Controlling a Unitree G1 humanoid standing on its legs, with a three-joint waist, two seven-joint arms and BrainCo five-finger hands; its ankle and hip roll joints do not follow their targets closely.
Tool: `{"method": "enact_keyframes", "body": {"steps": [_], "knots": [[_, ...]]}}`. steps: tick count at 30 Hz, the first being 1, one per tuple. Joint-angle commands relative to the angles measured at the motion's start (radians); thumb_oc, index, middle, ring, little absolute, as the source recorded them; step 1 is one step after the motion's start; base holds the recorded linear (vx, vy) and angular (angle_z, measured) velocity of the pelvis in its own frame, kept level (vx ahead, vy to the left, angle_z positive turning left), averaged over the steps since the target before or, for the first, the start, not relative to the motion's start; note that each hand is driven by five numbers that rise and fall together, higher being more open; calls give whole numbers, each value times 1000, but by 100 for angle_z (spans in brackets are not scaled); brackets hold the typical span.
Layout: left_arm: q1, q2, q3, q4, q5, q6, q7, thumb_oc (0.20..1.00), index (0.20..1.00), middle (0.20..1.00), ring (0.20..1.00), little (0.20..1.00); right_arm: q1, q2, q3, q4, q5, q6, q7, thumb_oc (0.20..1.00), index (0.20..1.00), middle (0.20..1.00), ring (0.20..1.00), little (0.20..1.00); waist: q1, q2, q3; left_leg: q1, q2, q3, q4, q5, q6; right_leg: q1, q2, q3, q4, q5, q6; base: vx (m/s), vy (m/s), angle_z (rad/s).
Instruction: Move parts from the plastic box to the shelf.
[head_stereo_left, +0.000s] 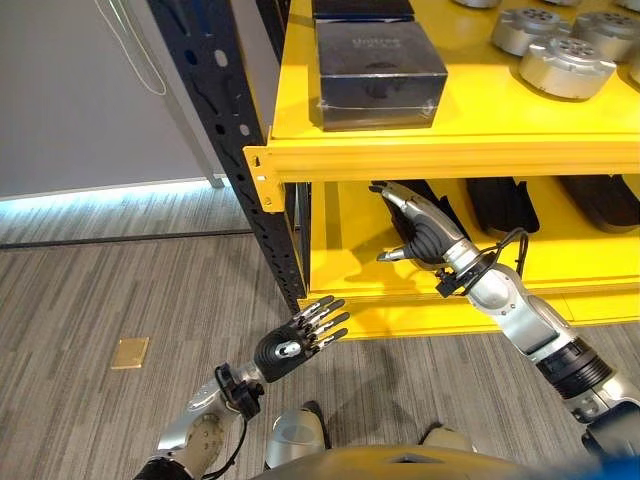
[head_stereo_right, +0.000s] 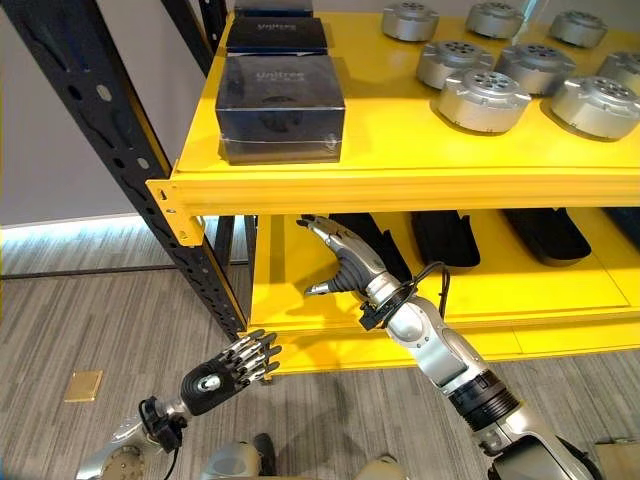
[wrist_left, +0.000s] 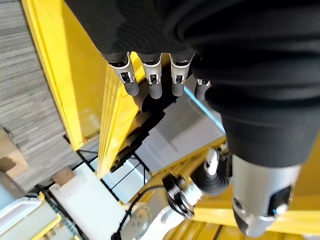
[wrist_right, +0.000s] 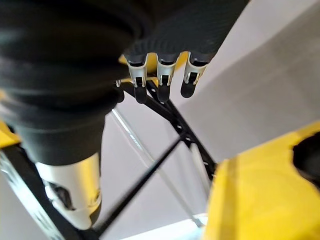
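while both hands empty, no part in transit: right hand (head_stereo_right: 350, 268) inside lower shelf (head_stereo_right: 300, 300), fingers straight; left hand (head_stereo_left: 295, 345) below shelf edge, fingers relaxed apart; plastic box unseen, progress unclear.

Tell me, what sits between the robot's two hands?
Only the yellow front rail of the lower shelf and bare floor, seen in the left eye view. The left hand hangs outside the shelf, the right hand inside.

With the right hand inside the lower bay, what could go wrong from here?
1. The right hand is open and empty just beneath the upper shelf's yellow beam; lifting straight up could knock it.
2. Black trays lie close behind it; reaching deeper may shove one.
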Motion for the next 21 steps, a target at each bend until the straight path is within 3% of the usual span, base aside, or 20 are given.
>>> {"method": "enact_keyframes", "body": {"steps": [1,5,8,10,13,16,21], "knots": [[14,-5,24,-76,-4,-42,-21,1000,1000,1000,1000,1000,-63,-42,-46,-34,-25,-7,-13,1000,1000,1000,1000,1000,34,4,18,16,37,-39,11,9,-37,53,25,-25,-51,-75,25,2,-67,54],[29,-3,43,-47,-4,-65,-44,1000,1000,1000,1000,1000,-56,-96,-60,5,-44,-32,-11,1000,1000,1000,1000,1000,46,-7,19,-11,62,-33,17,30,-55,82,53,-39,-79,-97,21,15,-89,-25],[42,-3,53,-41,1,-75,-53,1000,1000,1000,1000,1000,-48,-110,-71,5,-26,-10,-9,1000,1000,1000,1000,1000,53,-16,22,-20,80,-33,26,34,-62,91,60,-53,-78,-109,11,-3,-99,-10],[50,-5,69,-47,3,-70,-56,1000,1000,1000,1000,1000,-19,-123,-95,-2,-30,-37,-7,1000,1000,1000,1000,1000,52,-20,26,-22,93,-38,27,40,-70,97,67,-54,-82,-114,5,-17,-78,-2],[52,-5,74,-53,0,-64,-54,1000,1000,1000,1000,1000,11,-132,-117,-30,-43,-55,-8,1000,1000,1000,1000,1000,49,-22,26,-21,97,-38,26,40,-73,101,68,-53,-87,-112,6,0,0,0],[54,-9,77,-52,0,-54,-49,1000,1000,1000,1000,1000,61,-151,-149,-87,-181,-91,-64,1000,1000,1000,1000,1000,37,-22,27,-19,103,-36,23,42,-77,98,65,-44,-89,-108,11,-9,-10,-2],[55,-12,73,-47,6,-57,-31,1000,1000,1000,1000,1000,90,-164,-155,-91,-177,-91,-30,1000,1000,1000,1000,1000,33,-21,28,-19,103,-38,26,38,-79,94,64,-35,-81,-114,13,-10,7,-5]]}}
